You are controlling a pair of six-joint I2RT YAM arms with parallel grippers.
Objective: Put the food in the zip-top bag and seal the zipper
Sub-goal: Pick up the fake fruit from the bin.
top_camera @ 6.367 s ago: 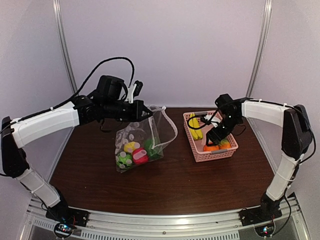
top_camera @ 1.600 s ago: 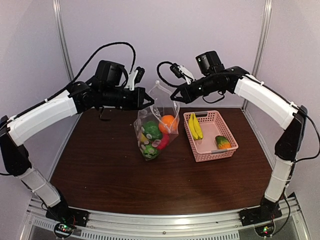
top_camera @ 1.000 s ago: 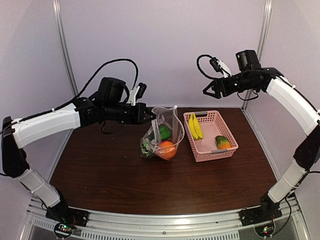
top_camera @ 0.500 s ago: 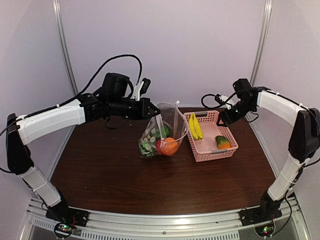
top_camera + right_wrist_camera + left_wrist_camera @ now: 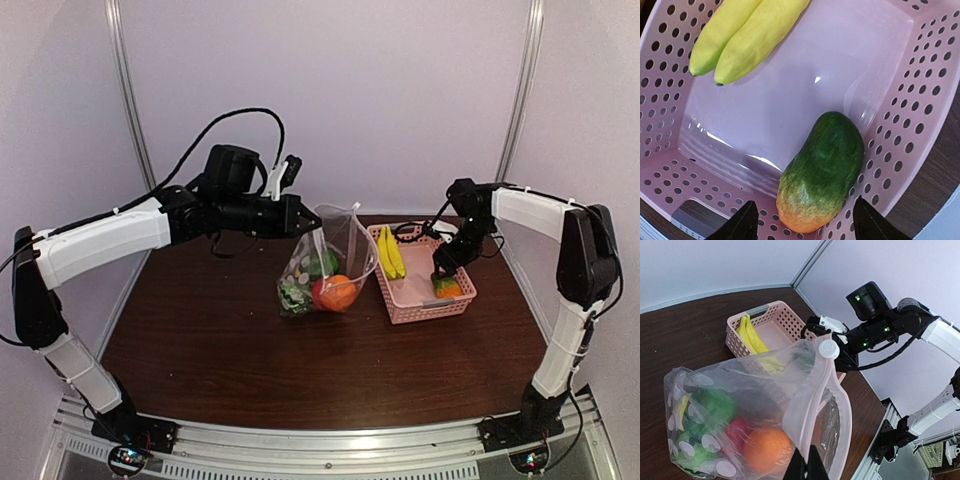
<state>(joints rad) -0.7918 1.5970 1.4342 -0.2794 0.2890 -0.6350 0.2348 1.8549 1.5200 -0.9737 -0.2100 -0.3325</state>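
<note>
While left hand point(image 5: 806, 466) pinches zip-top bag point(image 5: 735, 405), right hand point(image 5: 803, 207) spread over orange-green piece point(image 5: 822, 170)

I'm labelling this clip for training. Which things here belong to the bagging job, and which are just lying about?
Belongs to the job: zip-top bag, pinched by the left claw; its white slider; orange inside it; banana bunch; orange-green piece, below the open right claw.

Just there: pink basket holding those two pieces; brown table.
</note>
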